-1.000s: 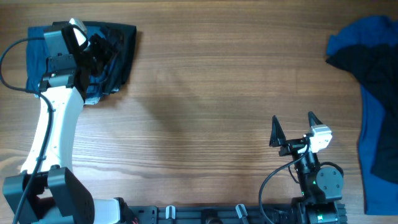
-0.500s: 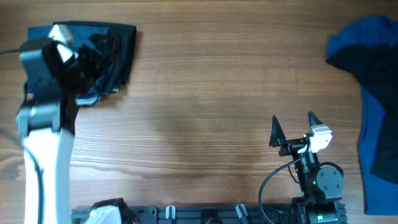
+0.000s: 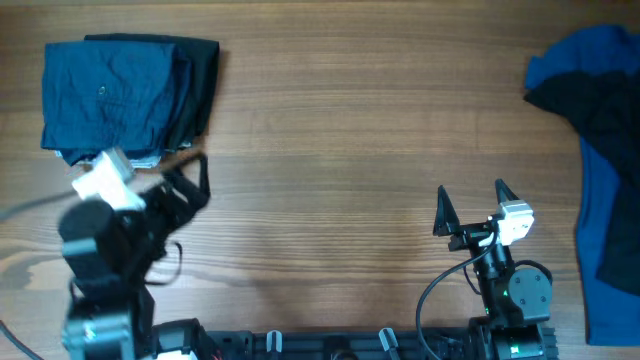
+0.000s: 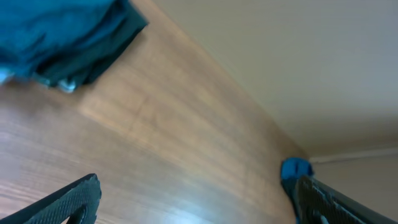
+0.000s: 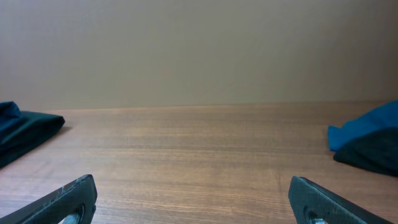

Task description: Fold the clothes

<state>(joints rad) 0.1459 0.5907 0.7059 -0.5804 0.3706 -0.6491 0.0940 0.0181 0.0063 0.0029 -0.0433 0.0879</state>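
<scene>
Finding 1. A folded pile (image 3: 120,95) lies at the far left corner of the table (image 3: 340,130). Its top piece is dark navy. A black piece shows along its right side, and a pale edge peeks out at its near edge. The pile looks squared and settled.

Finding 2. An unfolded heap (image 3: 600,140) of royal blue and black cloth lies at the right edge, partly out of the overhead view. How many garments it holds cannot be told.

Finding 3. The left claw (image 3: 193,174) hangs just in front of the folded pile, clear of it. It is spread wide and holds nothing. Its arm is blurred in the overhead view.

Finding 4. The right claw (image 3: 469,208) sits low near its base, spread wide and empty. It is well apart from the heap.

Assessment. The moment appears to fall between garments: one fold is complete and no new piece has been taken up. The bare middle of the table serves as working space.

Next move, as judged. A claw, most likely the right one as the nearer, should reach the heap. It should pinch a single layer at an edge and draw it to the middle to be spread flat. Picking up two tangled pieces at once is the main risk.
</scene>
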